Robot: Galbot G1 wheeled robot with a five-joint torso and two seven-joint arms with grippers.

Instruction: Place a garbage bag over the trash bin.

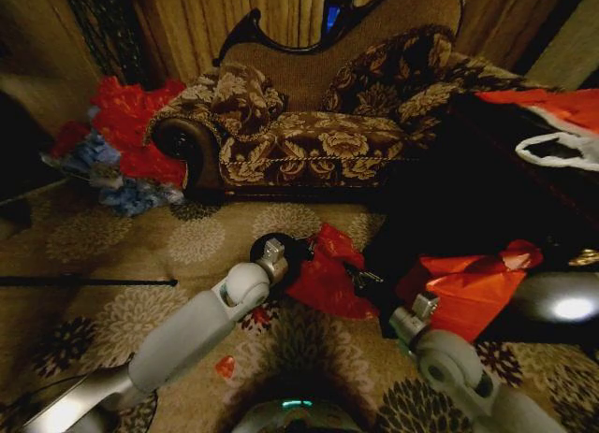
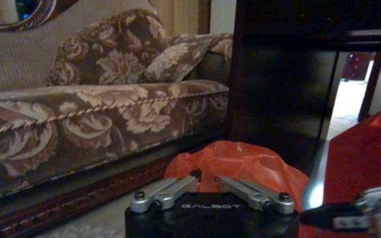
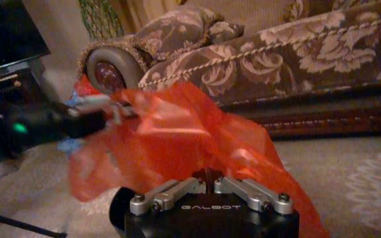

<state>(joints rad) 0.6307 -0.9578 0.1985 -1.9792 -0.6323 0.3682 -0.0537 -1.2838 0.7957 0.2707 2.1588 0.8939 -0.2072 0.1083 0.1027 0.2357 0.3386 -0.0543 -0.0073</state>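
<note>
The garbage bag [image 1: 329, 276], thin glossy red plastic, hangs stretched between my two grippers above the patterned carpet, in front of the sofa. My left gripper [image 1: 286, 263] is shut on its left edge; in the left wrist view the left gripper [image 2: 207, 182] pinches the red plastic [image 2: 243, 161]. My right gripper [image 1: 371, 281] is shut on the bag's right side, and the right gripper [image 3: 207, 181] shows the bag [image 3: 170, 139] spread out ahead of it. The trash bin [image 1: 296, 247], small and black, stands just behind the left gripper, mostly hidden by the bag.
A floral sofa [image 1: 318, 124] stands behind. A heap of red and blue bags [image 1: 122, 138] lies by its left arm. A bigger orange-red bundle [image 1: 463, 288] sits at the right beside dark furniture [image 1: 487, 190]. A thin black rod [image 1: 89, 282] lies on the carpet at left.
</note>
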